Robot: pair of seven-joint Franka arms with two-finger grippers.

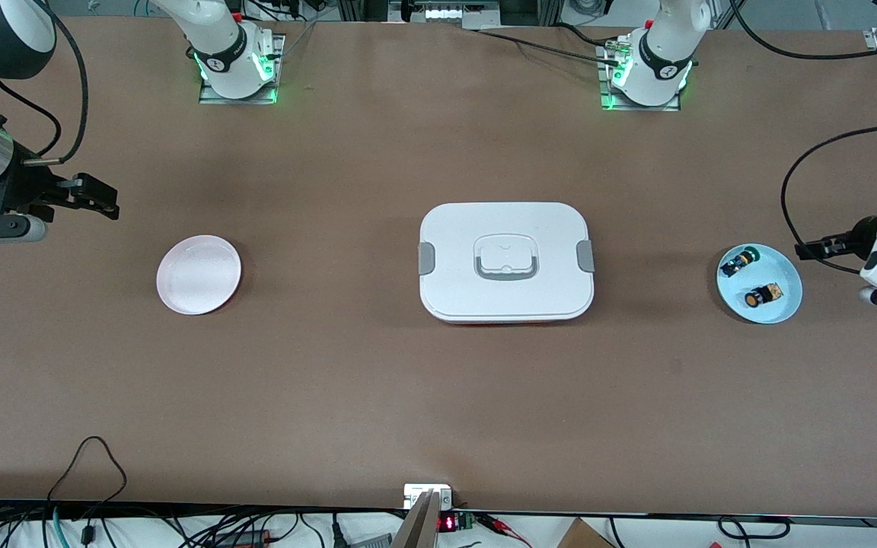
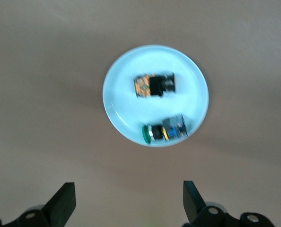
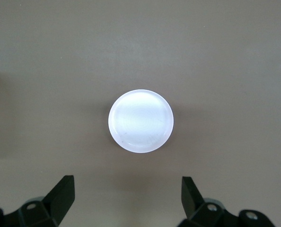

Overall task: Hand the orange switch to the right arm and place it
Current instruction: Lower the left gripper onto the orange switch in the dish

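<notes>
The orange switch (image 1: 763, 295) lies on its side in a light blue plate (image 1: 786, 269) near the left arm's end of the table, beside a green-capped switch (image 1: 738, 261). In the left wrist view the orange switch (image 2: 154, 85) and the green-capped switch (image 2: 165, 132) lie in the blue plate (image 2: 192, 75). My left gripper (image 1: 810, 249) (image 2: 129, 203) is open and empty, up in the air over the table beside the blue plate. My right gripper (image 1: 106, 202) (image 3: 127, 201) is open and empty over the table near the right arm's end.
A pale pink plate (image 1: 199, 274) (image 3: 140, 121) lies empty toward the right arm's end. A white lidded box with grey clips and handle (image 1: 505, 261) sits in the middle of the table. Cables run along the table edge nearest the front camera.
</notes>
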